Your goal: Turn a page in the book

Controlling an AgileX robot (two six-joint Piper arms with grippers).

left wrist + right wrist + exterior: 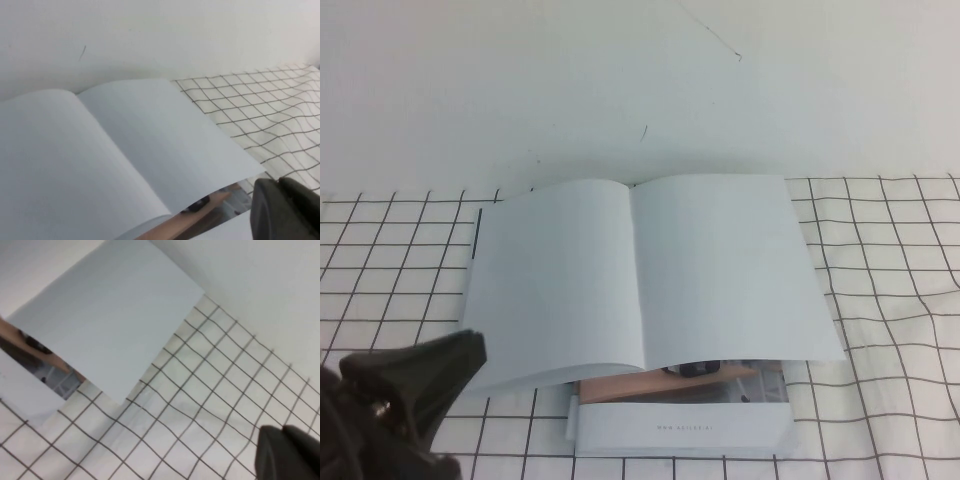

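Note:
The book [640, 275] lies open in the middle of the table, and both facing pages are plain white. Its right page [725, 265] reaches past the block underneath; its left page [555, 280] curves up at the spine. No page with rows of small colour photos shows. My left gripper [472, 346] is shut and empty at the near left, just off the book's near left corner. In the left wrist view the left gripper [278, 186] hangs beside the book [100, 150]. My right gripper [283, 432] is shut and empty over the cloth, away from the book [115, 320], and is out of the high view.
A thicker white block [680, 428] with small grey print on its edge lies under the book's near side. A tan and dark printed strip [650, 385] shows between them. A white cloth with a black grid [880, 260] covers the table. A white wall [620, 80] stands behind.

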